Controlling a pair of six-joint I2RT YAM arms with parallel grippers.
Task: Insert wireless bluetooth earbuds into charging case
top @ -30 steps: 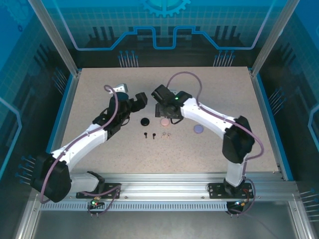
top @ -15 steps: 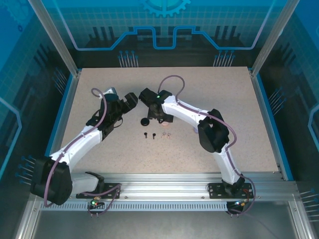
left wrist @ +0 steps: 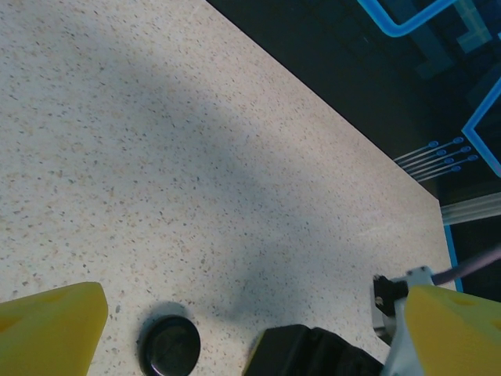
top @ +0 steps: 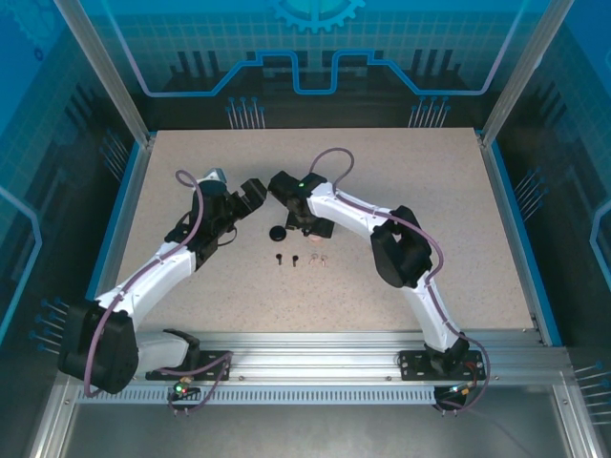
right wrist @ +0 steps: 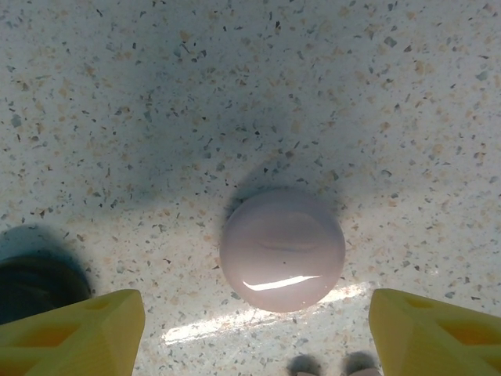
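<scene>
A closed pale pink round case (right wrist: pixel 282 249) lies on the table between the wide-apart yellow fingers of my right gripper (right wrist: pixel 257 333), which is open above it. The tips of two pale pink earbuds (right wrist: pixel 301 366) peek in at the bottom edge. In the top view my right gripper (top: pixel 308 221) hangs over that spot. Below it lie two black earbuds (top: pixel 278 259) and two pink earbuds (top: pixel 318 257). A black round case (top: pixel 278 233) (left wrist: pixel 170 347) sits to the left. My left gripper (top: pixel 251 192) (left wrist: pixel 254 317) is open and holds nothing.
The right arm's elbow (top: pixel 398 253) hovers low over the table to the right of the earbuds. The right gripper's dark body (left wrist: pixel 313 354) shows just in front of my left fingers. Bare speckled table (top: pixel 401 162) stretches behind both grippers.
The right arm folded and swung left, bringing its gripper over the pink case, and its elbow now covers the lilac case. The left gripper drew back slightly to the left.
</scene>
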